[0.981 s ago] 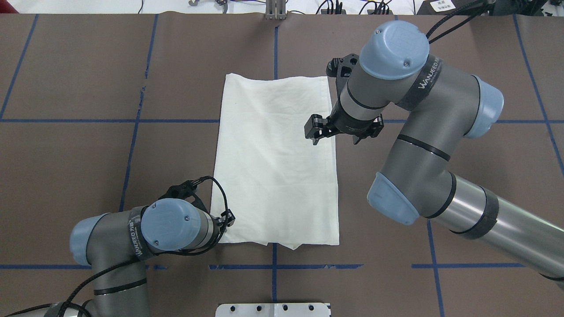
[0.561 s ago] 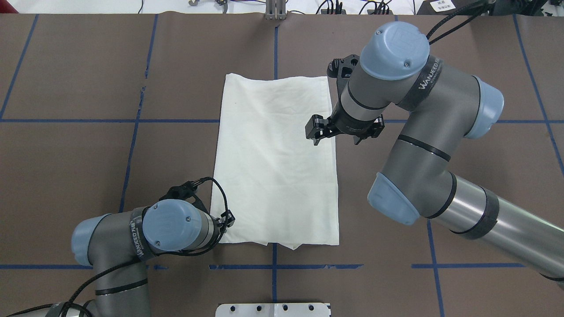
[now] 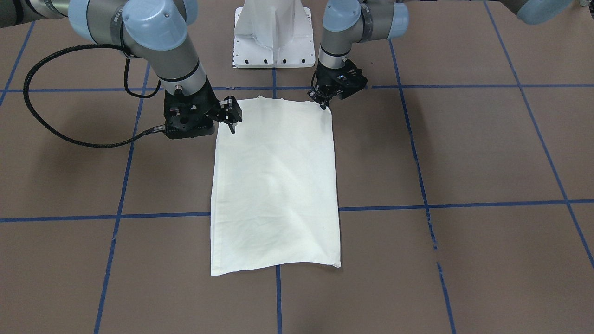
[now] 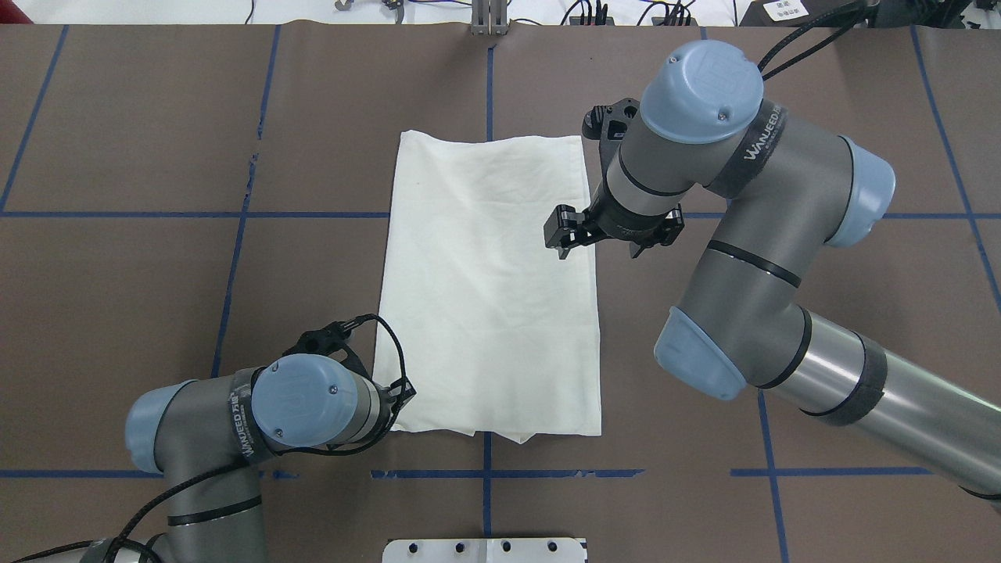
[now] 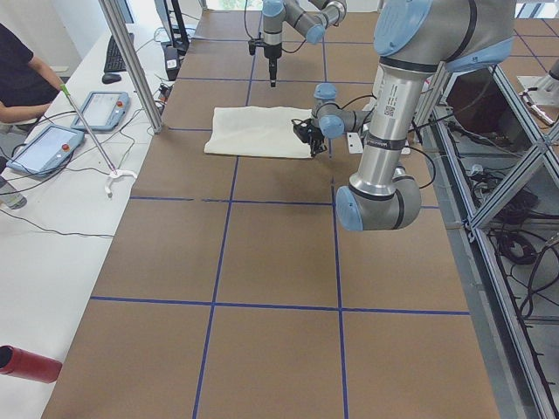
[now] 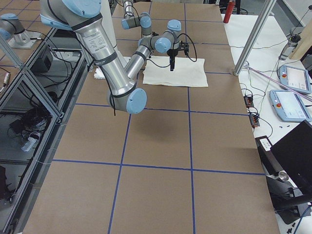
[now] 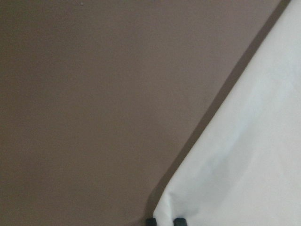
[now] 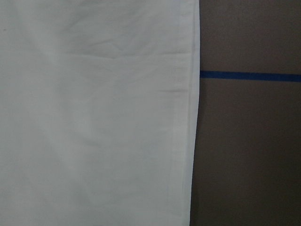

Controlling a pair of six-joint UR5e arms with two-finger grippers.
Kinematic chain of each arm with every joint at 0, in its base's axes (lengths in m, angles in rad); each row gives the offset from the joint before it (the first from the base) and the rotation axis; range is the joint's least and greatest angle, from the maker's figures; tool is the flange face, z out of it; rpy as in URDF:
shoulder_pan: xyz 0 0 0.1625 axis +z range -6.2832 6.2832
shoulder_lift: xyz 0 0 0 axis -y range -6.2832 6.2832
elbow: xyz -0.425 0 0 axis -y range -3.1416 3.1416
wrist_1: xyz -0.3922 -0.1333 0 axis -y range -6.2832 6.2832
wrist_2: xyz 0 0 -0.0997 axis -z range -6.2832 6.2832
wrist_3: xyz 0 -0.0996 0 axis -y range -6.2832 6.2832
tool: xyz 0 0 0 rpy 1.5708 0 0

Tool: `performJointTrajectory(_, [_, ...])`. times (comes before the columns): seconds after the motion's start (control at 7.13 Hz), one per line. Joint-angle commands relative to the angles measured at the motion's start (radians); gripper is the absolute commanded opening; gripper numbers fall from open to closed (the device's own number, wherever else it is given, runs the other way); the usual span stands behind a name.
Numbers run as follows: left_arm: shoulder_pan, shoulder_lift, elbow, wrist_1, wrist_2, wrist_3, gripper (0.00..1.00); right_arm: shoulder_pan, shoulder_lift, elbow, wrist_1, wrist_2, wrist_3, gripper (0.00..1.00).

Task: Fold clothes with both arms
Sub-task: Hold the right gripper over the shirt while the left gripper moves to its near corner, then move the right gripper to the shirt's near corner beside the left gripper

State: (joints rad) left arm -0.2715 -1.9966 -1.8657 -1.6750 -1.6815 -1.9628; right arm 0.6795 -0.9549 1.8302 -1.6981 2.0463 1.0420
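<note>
The clothes are one cream shirt (image 4: pixel 485 289) folded into a tall rectangle, plain side up, flat on the brown table (image 3: pixel 464 153). My left gripper (image 3: pixel 323 103) sits at the shirt's corner nearest the robot on its left. In the left wrist view its two dark tips (image 7: pixel 164 220) are close together on that corner of the shirt (image 7: pixel 249 155). My right gripper (image 4: pixel 597 250) hovers open over the shirt's right edge, about midway along it, one fingertip (image 3: pixel 232 126) above the cloth. The right wrist view shows the shirt's hemmed edge (image 8: pixel 186 141) and the table beside it, no fingers.
The white pedestal base (image 3: pixel 274 41) stands at the robot's side of the table. Blue tape lines (image 4: pixel 235 258) cross the brown surface. In the exterior left view a side bench holds tablets (image 5: pixel 52 144), a person's arm (image 5: pixel 22 92) and a red cylinder (image 5: pixel 26 362).
The right gripper has crept a few pixels to the right and toward the robot over the shirt's edge. The left arm has barely shifted; the shirt lies the same.
</note>
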Motion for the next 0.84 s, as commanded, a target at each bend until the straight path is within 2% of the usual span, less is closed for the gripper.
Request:
performJointTrajectory(0.0, [-0.001,0.002,-0.035,0.003,-0.003,0.008,0.00,0.000,-0.008,0.004,0.000,0.000,0.015,1.00])
performJointTrajectory(0.14, [0.000,0.009,-0.071,0.023,-0.004,0.012,0.00,-0.005,-0.012,0.011,0.000,-0.002,0.035,1.00])
performJointTrajectory(0.42, [0.005,0.006,-0.131,0.054,-0.010,0.013,0.00,-0.081,-0.022,0.035,0.000,-0.015,0.222,1.00])
performJointTrajectory(0.7, [0.009,0.001,-0.141,0.052,-0.015,0.016,0.00,-0.242,-0.056,0.054,0.041,-0.174,0.541,1.00])
